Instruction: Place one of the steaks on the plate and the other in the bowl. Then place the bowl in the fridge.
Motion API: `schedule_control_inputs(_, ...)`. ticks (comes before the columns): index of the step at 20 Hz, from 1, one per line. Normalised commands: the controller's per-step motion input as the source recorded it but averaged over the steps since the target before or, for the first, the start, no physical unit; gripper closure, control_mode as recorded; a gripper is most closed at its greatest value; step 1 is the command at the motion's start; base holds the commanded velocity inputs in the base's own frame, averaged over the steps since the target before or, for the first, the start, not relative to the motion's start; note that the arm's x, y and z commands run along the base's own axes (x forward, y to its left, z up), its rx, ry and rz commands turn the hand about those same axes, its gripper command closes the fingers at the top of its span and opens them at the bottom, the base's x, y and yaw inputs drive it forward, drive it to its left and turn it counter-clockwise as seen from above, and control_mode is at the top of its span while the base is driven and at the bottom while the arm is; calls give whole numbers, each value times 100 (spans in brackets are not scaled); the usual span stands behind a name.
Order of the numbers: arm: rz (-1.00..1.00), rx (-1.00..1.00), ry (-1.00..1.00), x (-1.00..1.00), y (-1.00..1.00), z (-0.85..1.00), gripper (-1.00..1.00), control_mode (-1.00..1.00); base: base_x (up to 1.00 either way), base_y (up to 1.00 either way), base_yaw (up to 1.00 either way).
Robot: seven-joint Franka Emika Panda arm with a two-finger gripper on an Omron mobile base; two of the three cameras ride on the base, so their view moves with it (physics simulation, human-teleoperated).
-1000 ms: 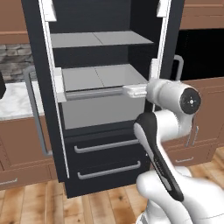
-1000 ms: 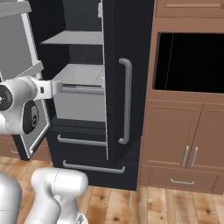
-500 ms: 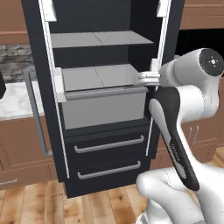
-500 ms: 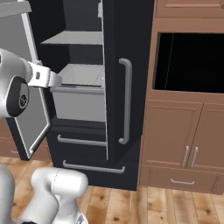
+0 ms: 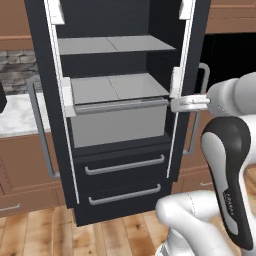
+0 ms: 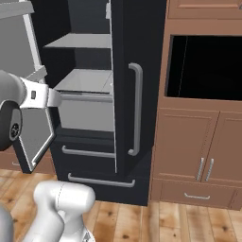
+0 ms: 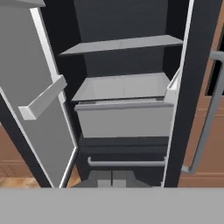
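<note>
Fridge (image 5: 120,125) standing open with bare grey shelves; arm swinging rightward since a second ago, its gripper (image 7: 112,178) clenched on nothing (bowl evidently not delivered).

I am reading no text anywhere except small lettering on my arm's black link. The fridge (image 5: 120,130), its shelves and the wooden cabinets (image 6: 198,142) are showing no labels, brands or numbers.

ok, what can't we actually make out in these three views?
- Fridge top: cut off by the upper edge in the left base view.
- Claw: the tips sit pressed together at the bottom of the hand view; nothing visible between them.
- Oven cavity interior: plain black in the right base view.
</note>
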Motion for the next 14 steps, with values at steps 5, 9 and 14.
schedule_control_inputs(5,2,0,-5,-24,8,-5,100,100,-1,15,1)
schedule_control_inputs(9,0,0,0,0,0,0,100,100,14,100,10)
schedule_control_inputs(14,0,0,0,0,0,0,-100,100,23,100,19)
